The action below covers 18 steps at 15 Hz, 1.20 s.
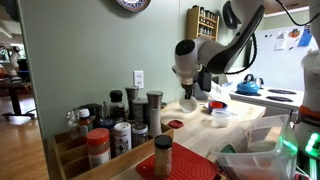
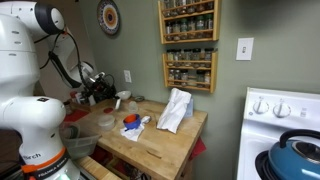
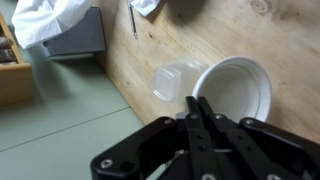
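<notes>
On the bench, at its left edge, as the wrist view shows it, a crumpled white cloth (image 3: 45,18) drapes over a grey rectangular box (image 3: 78,38). The bench is pale wood, with a thin dark pen-like stick (image 3: 133,20) lying near that edge. Further right, close to the same edge, sits a small clear plastic tub (image 3: 175,78). Right against it hangs a round white bowl (image 3: 238,85), tilted; whether the two touch I cannot tell. The black end effector (image 3: 203,102) hangs over them with its fingers nearly closed on the bowl's rim on the side nearest the tub, holding the bowl up off the bench. In an exterior view it is over the bench's far left corner. To the right, wall-mounted wooden spice racks (image 2: 188,45) hang, and a blue kettle (image 2: 296,155) stands on the white stove (image 2: 262,105) at the far right.
</notes>
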{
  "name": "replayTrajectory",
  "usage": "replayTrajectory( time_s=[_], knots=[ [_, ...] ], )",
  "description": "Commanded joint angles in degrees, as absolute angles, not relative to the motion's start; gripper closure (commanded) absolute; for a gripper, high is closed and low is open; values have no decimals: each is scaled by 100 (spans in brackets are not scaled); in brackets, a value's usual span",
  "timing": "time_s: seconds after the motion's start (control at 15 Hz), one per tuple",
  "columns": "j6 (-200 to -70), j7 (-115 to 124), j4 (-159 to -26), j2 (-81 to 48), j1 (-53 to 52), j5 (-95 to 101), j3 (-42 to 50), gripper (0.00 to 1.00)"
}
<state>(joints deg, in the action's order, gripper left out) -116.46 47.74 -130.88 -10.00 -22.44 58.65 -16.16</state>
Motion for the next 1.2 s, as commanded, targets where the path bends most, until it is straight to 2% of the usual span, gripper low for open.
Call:
replayTrajectory(
  time_s=[0.0, 0.6, 0.67, 0.87, 0.93, 1.13],
  knots=[
    [-11629, 4767, -13075, -1000, -2183, 5862, -1679, 99],
    [-11985, 4899, -12631, -1699, -2245, 9366, -1675, 99],
    [-11879, 4841, -12729, -1542, -2196, 8776, -1796, 95],
    [-11876, 4839, -12651, -1649, -2160, 9201, -1790, 95],
    [-11800, 4823, -12666, -1679, -2190, 9408, -1766, 99],
    [-11923, 5071, -12671, -1886, -2098, 10896, -1596, 99]
  ],
)
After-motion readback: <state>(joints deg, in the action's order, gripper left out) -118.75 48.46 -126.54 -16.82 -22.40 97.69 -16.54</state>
